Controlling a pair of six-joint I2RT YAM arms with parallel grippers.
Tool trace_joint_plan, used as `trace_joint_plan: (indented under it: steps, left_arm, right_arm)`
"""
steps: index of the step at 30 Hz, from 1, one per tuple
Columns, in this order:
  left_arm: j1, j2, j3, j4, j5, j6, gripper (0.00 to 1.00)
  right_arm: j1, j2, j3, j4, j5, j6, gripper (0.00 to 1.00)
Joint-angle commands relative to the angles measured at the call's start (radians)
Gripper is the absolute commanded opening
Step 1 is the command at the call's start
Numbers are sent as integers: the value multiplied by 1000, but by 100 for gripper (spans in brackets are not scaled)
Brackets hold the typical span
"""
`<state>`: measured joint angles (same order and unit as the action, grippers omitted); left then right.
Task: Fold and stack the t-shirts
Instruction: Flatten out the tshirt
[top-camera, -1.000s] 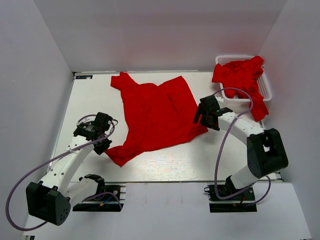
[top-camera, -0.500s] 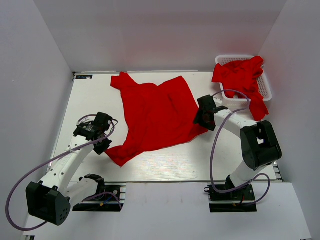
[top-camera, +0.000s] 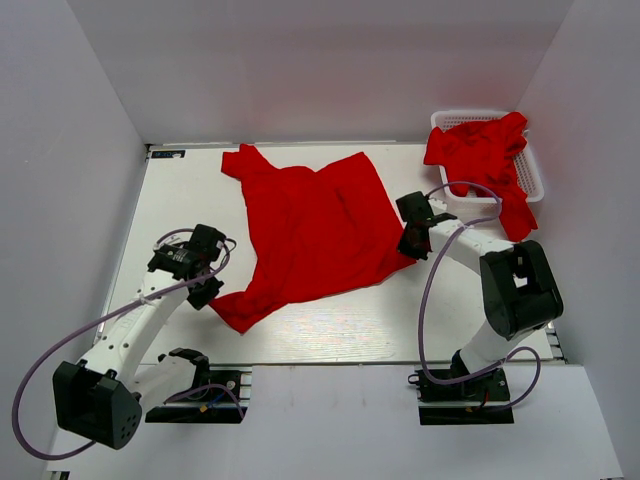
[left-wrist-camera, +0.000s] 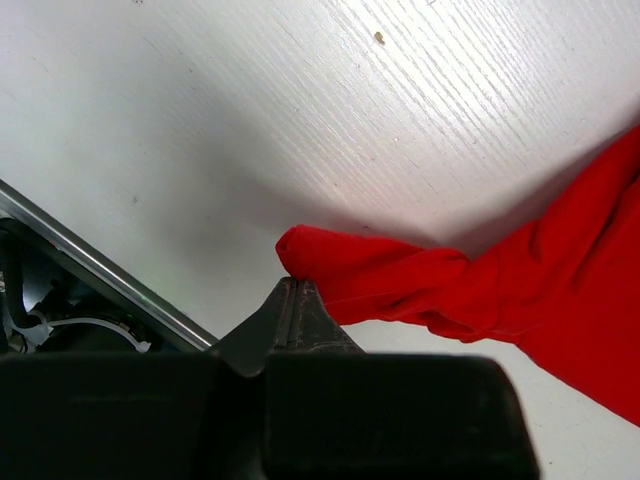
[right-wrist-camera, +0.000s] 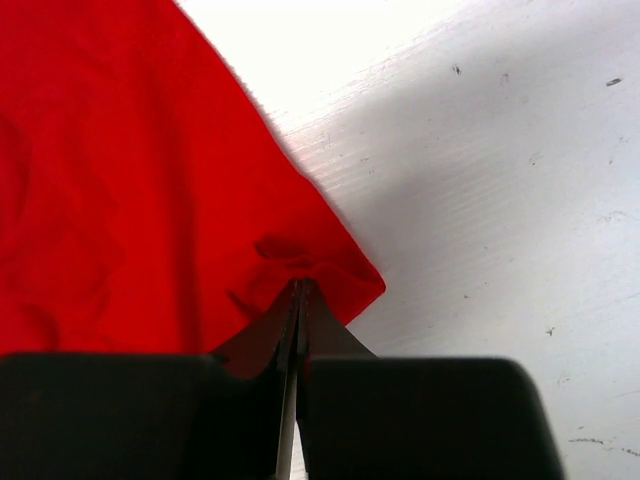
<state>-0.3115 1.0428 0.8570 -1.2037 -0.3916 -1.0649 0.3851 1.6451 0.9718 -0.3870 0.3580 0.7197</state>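
One red t-shirt (top-camera: 315, 225) lies spread out, rumpled, across the middle of the white table. My left gripper (top-camera: 208, 292) is at the shirt's near left corner. In the left wrist view it (left-wrist-camera: 290, 284) is shut, its tips pinching the rolled corner of the red cloth (left-wrist-camera: 400, 280). My right gripper (top-camera: 410, 246) sits at the shirt's right corner. The right wrist view shows it (right-wrist-camera: 300, 286) shut with the cloth (right-wrist-camera: 130, 180) puckered at its tips. More red t-shirts (top-camera: 478, 150) are heaped at the back right.
A white lattice basket (top-camera: 537, 172) at the back right corner holds the heap of red shirts, one of them hanging over its near rim. White walls enclose the table on three sides. A metal rail (left-wrist-camera: 90, 270) runs along the table's left edge.
My right gripper has gone from open to shut on the shirt's right corner, and that arm has shifted slightly. The left arm and the shirt have not moved.
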Motion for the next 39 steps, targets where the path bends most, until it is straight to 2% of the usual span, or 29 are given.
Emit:
trace_joint_plan:
  steps: [1, 7, 19, 20, 21, 22, 23, 39]
  left_arm:
    - [3, -33, 11, -22, -41, 2, 0]
    - [3, -52, 22, -22, -50, 2, 0]
    - [3, -52, 22, -22, -50, 2, 0]
    - [3, -61, 22, -22, -50, 2, 0]
    - [3, -61, 22, -22, -50, 2, 0]
    - [3, -61, 22, -22, -50, 2, 0]
    - [3, -61, 22, -13, -50, 2, 0]
    - [3, -61, 13, 15, -32, 20, 0]
  right_arm:
    - [-5, -30, -18, 34, 18, -17, 0]
    - [-6, -143, -91, 120, -22, -80, 0]
    - [-6, -186, -35, 60, -44, -115, 0]
    - [-3, -183, -33, 54, -44, -117, 18]
    - [-5, -185, -28, 47, -44, -118, 74]
    - [-5, -182, -18, 45, -42, -118, 86]
    - [-3, -182, -19, 42, -45, -112, 90]
    - [-3, -94, 7, 30, 5, -43, 90]
